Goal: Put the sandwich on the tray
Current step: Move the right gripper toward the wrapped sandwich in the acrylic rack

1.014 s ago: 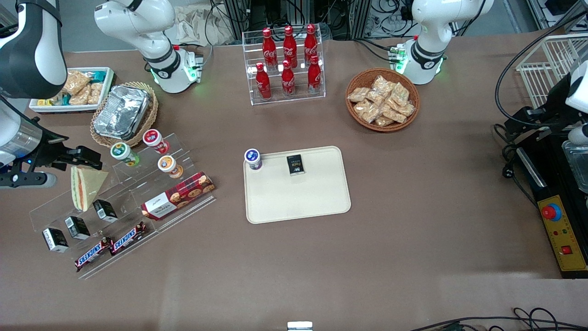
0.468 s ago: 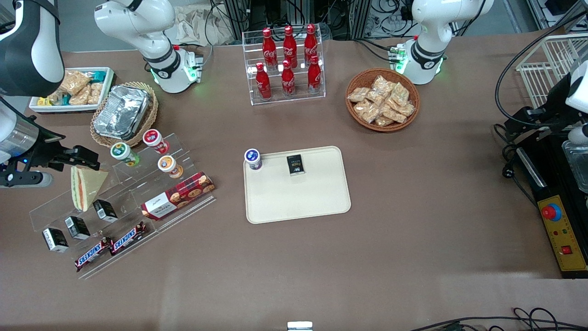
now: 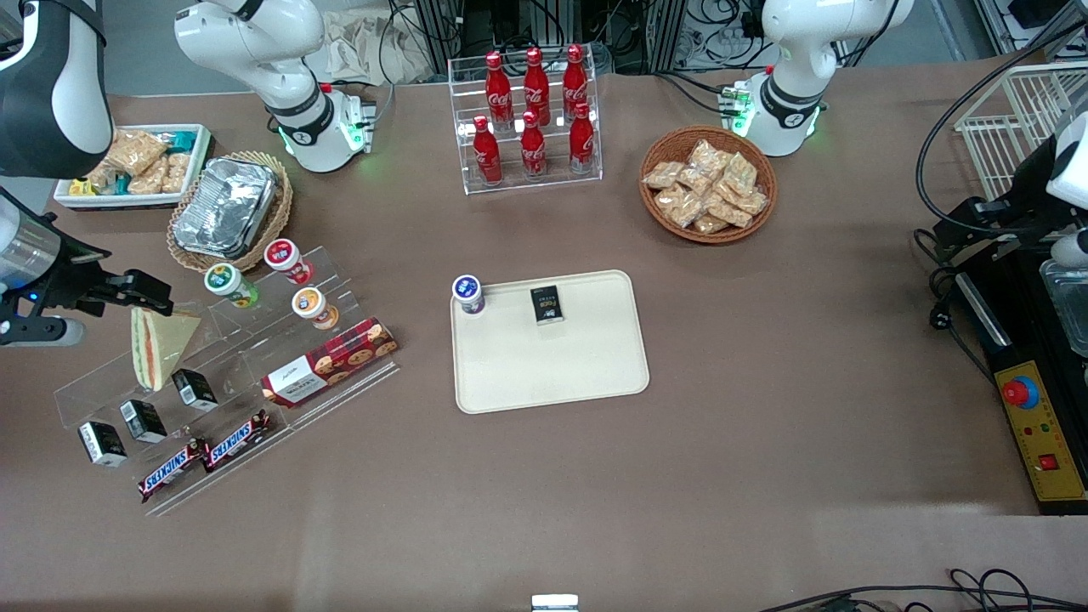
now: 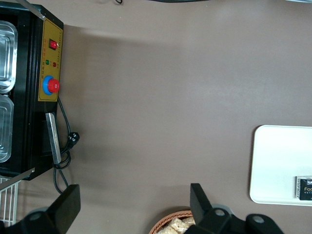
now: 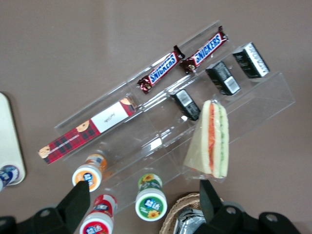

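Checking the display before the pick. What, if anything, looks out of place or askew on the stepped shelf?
Only the sandwich: it stands on edge on the clear stepped shelf, leaning, among small boxes and cups. Nothing looks spilled or damaged. The gripper hovers open well above it; the tray holds a cup and a black packet.

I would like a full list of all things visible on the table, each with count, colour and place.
sandwich: 1, pale with orange and green filling, on the clear shelf
tray: 1, cream, mid-table
small cup: 1, blue-lidded, on the tray's corner
black packet: 1, on the tray
shelf cups: 3, green, red, orange
cookie box: 1, red plaid, on shelf
Snickers bars: 2, lowest step
black boxes: 3, on shelf
cola bottles: 6, red, in clear rack
snack basket: 1, wicker
foil container: 1, silver, in a basket
white bin: 1, with snacks
gripper: open, above the sandwich
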